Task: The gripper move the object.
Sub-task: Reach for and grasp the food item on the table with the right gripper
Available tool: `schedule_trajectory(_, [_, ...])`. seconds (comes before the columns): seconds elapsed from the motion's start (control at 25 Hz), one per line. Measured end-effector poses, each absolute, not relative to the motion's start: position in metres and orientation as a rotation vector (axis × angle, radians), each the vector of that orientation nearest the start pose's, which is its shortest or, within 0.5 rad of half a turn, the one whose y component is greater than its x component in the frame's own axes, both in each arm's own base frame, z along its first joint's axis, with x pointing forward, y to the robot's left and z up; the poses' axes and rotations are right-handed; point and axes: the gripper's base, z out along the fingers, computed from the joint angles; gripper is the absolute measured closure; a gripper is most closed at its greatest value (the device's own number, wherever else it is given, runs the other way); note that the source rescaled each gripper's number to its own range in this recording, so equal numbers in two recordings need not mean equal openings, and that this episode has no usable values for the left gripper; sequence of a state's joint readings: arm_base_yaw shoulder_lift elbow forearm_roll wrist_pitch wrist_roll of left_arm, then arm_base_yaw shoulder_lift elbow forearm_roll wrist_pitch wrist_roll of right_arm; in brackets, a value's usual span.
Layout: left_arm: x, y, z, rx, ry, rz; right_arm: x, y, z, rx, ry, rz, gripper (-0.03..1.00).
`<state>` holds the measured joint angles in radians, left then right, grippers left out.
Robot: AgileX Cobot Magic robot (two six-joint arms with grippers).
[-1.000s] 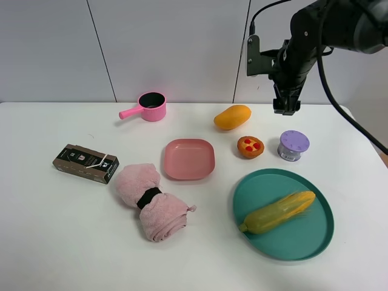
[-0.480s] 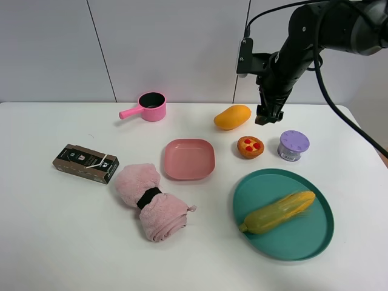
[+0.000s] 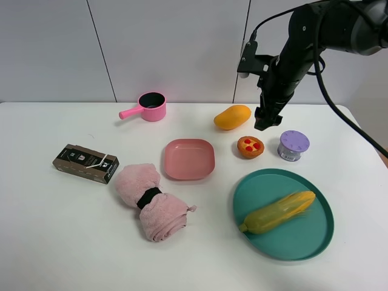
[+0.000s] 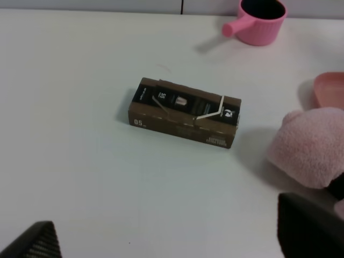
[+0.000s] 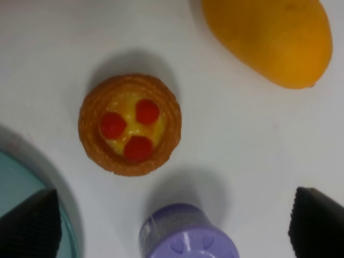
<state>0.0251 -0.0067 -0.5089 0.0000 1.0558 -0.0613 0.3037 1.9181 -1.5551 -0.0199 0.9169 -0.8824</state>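
The small round tart (image 3: 250, 147), orange-brown crust with a yellow top and red dots, sits on the white table between the mango (image 3: 232, 116) and the purple-lidded cup (image 3: 293, 145). My right gripper (image 3: 265, 124) hangs in the air just behind and above it, pointing down. In the right wrist view the tart (image 5: 129, 124) lies below the gripper (image 5: 172, 228), whose dark fingertips (image 5: 32, 226) stand wide apart, open and empty. My left gripper (image 4: 172, 236) is open and empty above the table near the brown box (image 4: 185, 113); it does not show in the exterior view.
A teal plate (image 3: 242, 194) holding a corn cob (image 3: 277, 211) lies in front of the tart. A pink square plate (image 3: 189, 159), a rolled pink towel (image 3: 150, 201), a brown box (image 3: 85, 163) and a pink pot (image 3: 151, 107) stand to the left.
My right gripper has moved left and down, from above the purple-lidded cup's far side to just behind the tart. Nothing on the table has moved.
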Motion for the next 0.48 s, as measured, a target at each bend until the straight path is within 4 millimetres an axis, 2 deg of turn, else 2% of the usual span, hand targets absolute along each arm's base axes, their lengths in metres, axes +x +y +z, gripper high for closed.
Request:
schedule_trajectory(0.16, [-0.007,0.000,0.280,-0.087,2.022,-0.023,0.397,0.124,0.235,-1.539,2.331,-0.140,0.05])
schedule_trajectory(0.48, [-0.007,0.000,0.280,-0.087,2.022,-0.023,0.410,0.128,0.184,-1.542,2.428,-0.102,0.05])
